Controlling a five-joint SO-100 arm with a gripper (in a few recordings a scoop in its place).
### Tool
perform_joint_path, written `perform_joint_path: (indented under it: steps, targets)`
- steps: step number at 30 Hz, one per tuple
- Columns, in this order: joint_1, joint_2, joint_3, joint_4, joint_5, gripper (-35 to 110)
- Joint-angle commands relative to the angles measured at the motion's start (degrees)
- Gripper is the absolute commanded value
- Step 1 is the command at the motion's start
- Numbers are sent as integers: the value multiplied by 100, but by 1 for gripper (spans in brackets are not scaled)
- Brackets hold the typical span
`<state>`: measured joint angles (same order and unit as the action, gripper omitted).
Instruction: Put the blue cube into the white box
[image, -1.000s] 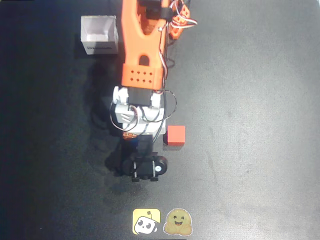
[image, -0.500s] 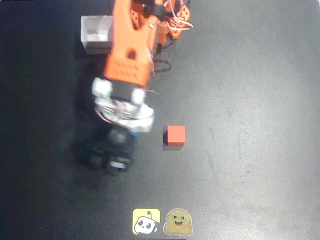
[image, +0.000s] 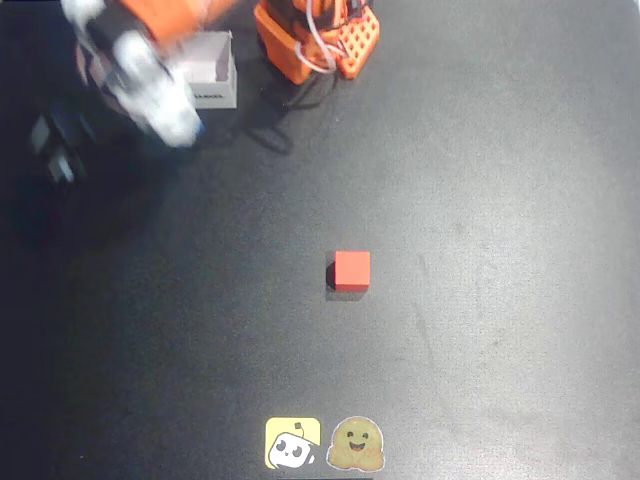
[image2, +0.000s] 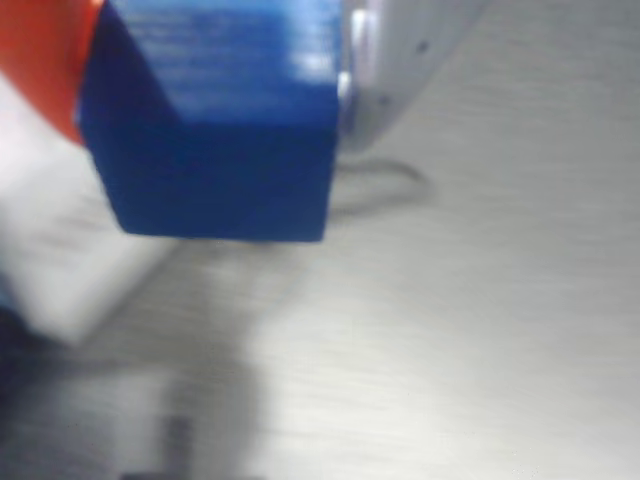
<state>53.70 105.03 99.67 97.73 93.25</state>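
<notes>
Wrist view: the blue cube (image2: 215, 120) sits clamped in my jaws.
Overhead view: the white box (image: 208, 72) lies just right of my blurred gripper (image: 55, 150); the red cube (image: 351, 270) rests far off on the worktop (image: 480, 250).

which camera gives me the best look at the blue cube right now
The wrist view: the blue cube fills its upper left, close up, gripped between an orange finger and a pale one. In the overhead view the blurred arm hangs at the top left by the white box, the cube not discernible.

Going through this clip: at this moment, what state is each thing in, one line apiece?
blue cube: held in the gripper, off the table, not yet in the box.
gripper: shut on the cube, motion-blurred, left of the box.
white box: upright, partly hidden by the arm.
red cube: resting alone on the table.
</notes>
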Motion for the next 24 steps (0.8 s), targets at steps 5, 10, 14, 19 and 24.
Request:
perform_joint_path:
  steps: [5,10,14,19,24]
  targets:
    - [1248,976,606,554,-1072,0]
    - [1283,1521,1099,545,-1063,0]
    - [1283,1538,1151,545,-1063,0]
    - [1327,1538,1292,492,-1063,0]
    - [1450,1547,1441,413,-1081,0]
